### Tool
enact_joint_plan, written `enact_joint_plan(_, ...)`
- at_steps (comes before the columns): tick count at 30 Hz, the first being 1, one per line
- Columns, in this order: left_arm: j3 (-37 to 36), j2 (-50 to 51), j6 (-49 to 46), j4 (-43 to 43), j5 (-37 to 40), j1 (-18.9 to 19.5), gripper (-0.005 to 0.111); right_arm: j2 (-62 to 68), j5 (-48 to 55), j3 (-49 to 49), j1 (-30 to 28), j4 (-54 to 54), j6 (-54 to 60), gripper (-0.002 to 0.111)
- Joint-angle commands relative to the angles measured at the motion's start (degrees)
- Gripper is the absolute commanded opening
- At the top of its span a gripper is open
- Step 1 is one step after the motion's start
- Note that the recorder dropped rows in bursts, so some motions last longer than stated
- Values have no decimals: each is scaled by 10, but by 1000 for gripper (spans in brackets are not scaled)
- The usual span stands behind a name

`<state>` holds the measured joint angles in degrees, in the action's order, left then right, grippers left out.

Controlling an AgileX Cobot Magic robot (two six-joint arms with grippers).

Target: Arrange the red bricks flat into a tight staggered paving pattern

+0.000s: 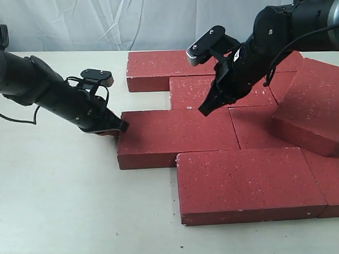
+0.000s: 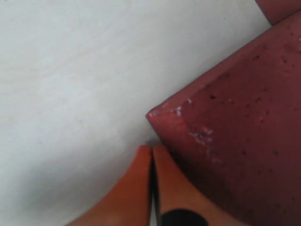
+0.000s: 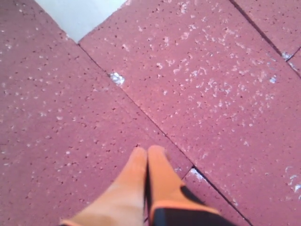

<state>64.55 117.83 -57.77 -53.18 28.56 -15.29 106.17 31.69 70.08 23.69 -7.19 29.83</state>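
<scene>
Several red bricks (image 1: 244, 180) lie flat in staggered rows on the pale table (image 1: 61, 209). One more brick (image 1: 313, 108) rests tilted on top of the others at the right. My left gripper (image 1: 120, 127) is shut and empty, its tips low against the left end corner of the middle-row brick (image 1: 175, 135). In the left wrist view the shut gripper (image 2: 151, 149) sits right beside that brick's corner (image 2: 235, 132). My right gripper (image 1: 205, 110) is shut and empty, with its tip above the joint between the middle-row brick and the brick behind it (image 1: 199, 91). The right wrist view shows this gripper (image 3: 147, 151) above the brick surface (image 3: 70, 132).
A white curtain (image 1: 99, 21) hangs behind the table. Bare tabletop lies to the left and front of the bricks. A gap of bare table (image 1: 149, 101) shows between the back brick (image 1: 156, 69) and the middle-row brick.
</scene>
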Motion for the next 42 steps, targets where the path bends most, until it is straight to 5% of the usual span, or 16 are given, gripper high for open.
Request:
enact_joint_plan(1,-1,8,3,19,-1,15,0,-4,-5,-1,-3,-4,-1,-1)
enact_joint_plan(8,-1,0,3,37,-4,31,0,-4,-5,-1,-3,-3,-1,-1)
enact_joint_plan(14,-4,-136,53,77,85,55,0,-69,-56,-28,-42,29,-50,-1)
enact_joint_plan(16,-4,-174,53,59,124,14,0,-130,-166,-86,-101,29,-62,-1)
enact_joint_plan(20,-4,-183,14,12,46,-122,0,-152,-312,-63,-197,-28,-124,-1)
enact_joint_plan(25,24,-163,13,11,10,-248,0,-73,-21,154,-267,-6,-104,-1)
enact_joint_plan(32,100,-101,15,26,18,-334,0,28,260,352,-348,15,-104,-1)
enact_joint_plan(42,287,35,19,33,30,-367,0,115,204,365,-380,18,-93,-1)
